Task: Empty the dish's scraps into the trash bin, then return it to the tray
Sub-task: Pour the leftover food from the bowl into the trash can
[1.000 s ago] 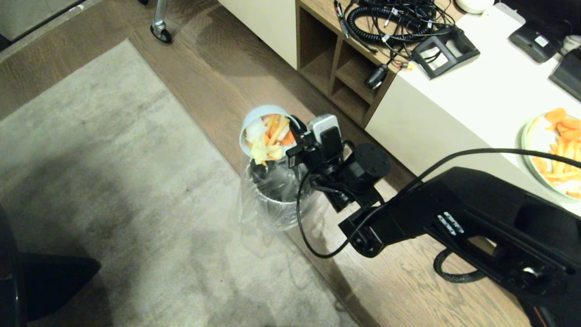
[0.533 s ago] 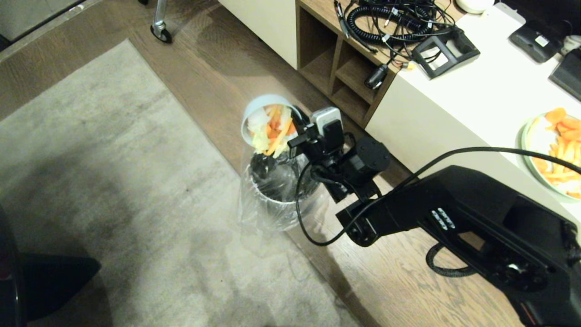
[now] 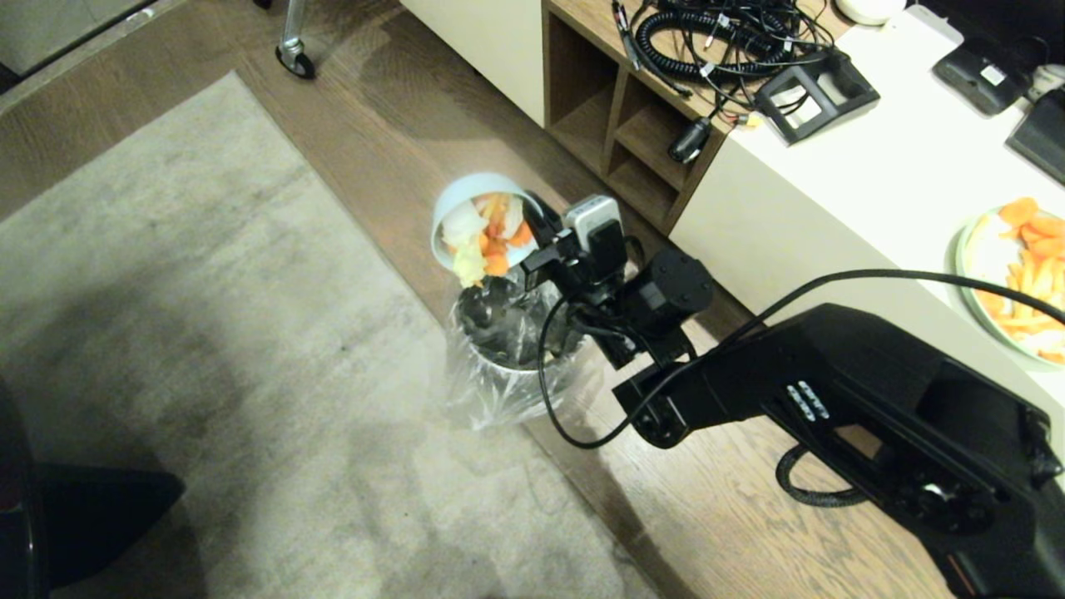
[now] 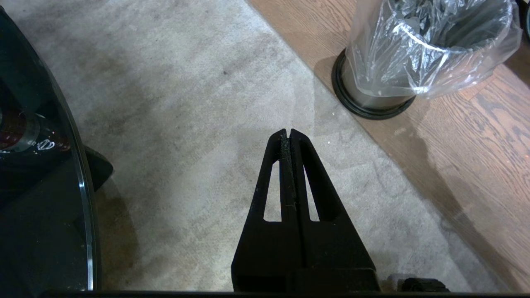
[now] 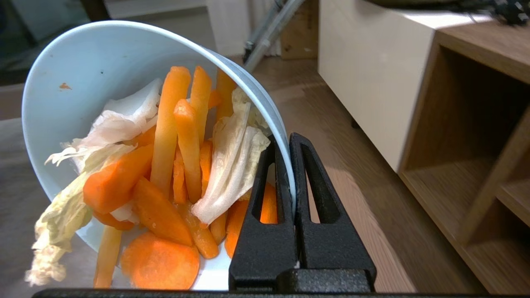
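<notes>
Fingers [image 5: 308, 178] of the right gripper [image 5: 285, 142] pinch the small light-blue dish's [image 5: 83, 66] rim, tilting orange and pale vegetable scraps [image 5: 174, 165] over the steel, plastic-lined trash bin [image 3: 507, 349]; left gripper's [image 4: 288, 133] fingers [image 4: 312, 178] pressed together.

The pale-green plate [image 3: 1011, 279] is cut off by the head view's right edge. The trash bin [image 3: 507, 345] is partly hidden behind the right arm; its liner veils the contents.

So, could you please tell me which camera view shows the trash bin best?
The left wrist view: the trash bin shows almost whole, with steel wall, black base ring and clear liner. The head view has its opening partly hidden behind the dish. The right wrist view lacks it.
</notes>
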Controlling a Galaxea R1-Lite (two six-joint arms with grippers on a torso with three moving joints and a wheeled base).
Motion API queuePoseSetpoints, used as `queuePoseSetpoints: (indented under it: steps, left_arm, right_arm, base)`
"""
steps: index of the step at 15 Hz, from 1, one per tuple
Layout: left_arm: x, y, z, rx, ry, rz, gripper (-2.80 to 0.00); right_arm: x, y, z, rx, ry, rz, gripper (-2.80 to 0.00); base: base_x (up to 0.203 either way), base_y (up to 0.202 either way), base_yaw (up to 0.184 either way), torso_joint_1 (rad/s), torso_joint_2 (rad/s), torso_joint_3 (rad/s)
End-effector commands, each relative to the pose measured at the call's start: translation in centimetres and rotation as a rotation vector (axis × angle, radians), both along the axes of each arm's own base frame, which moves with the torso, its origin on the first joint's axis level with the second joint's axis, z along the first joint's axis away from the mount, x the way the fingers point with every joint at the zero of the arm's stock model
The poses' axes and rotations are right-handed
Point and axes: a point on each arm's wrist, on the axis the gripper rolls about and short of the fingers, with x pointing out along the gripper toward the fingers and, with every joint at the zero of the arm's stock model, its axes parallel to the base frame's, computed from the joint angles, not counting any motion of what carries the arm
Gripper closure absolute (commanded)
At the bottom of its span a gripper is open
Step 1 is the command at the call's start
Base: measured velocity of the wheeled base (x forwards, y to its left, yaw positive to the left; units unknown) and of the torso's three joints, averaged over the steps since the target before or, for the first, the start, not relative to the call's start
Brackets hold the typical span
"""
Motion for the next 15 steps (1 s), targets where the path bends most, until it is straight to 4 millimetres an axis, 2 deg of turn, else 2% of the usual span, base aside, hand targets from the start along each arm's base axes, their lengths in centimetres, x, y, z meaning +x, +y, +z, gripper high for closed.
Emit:
queuePoseSetpoints:
  steps: [1,4,12,15]
  left_arm:
    - [0.0,0.0,0.0,-0.001,-0.001,0.001,0.00]
    - [0.0,0.0,0.0,-0.002,-0.001,0.002,0.00]
    - [0.0,0.0,0.0,0.000,-0.001,0.002,0.00]
    - [0.0,0.0,0.0,-0.001,-0.001,0.001,0.00]
  right_arm:
    - [-0.2,-0.3,0.5,0.025,-0.048,0.006,0.00]
    - [-0.2,-0.2,1.3,0.022,-0.092,0.033,0.00]
    - [0.3,-1.0,1.7,-0.023,-0.148,0.078,0.00]
    - [0.4,-1.0,2.8,-0.022,-0.208,0.107,0.00]
  base:
    - [0.000,0.000,0.000,0.000,0.00,0.000]
    - [0.000,0.000,0.000,0.000,0.00,0.000]
    - [0.000,0.000,0.000,0.000,0.00,0.000]
    - [0.000,0.000,0.000,0.000,0.00,0.000]
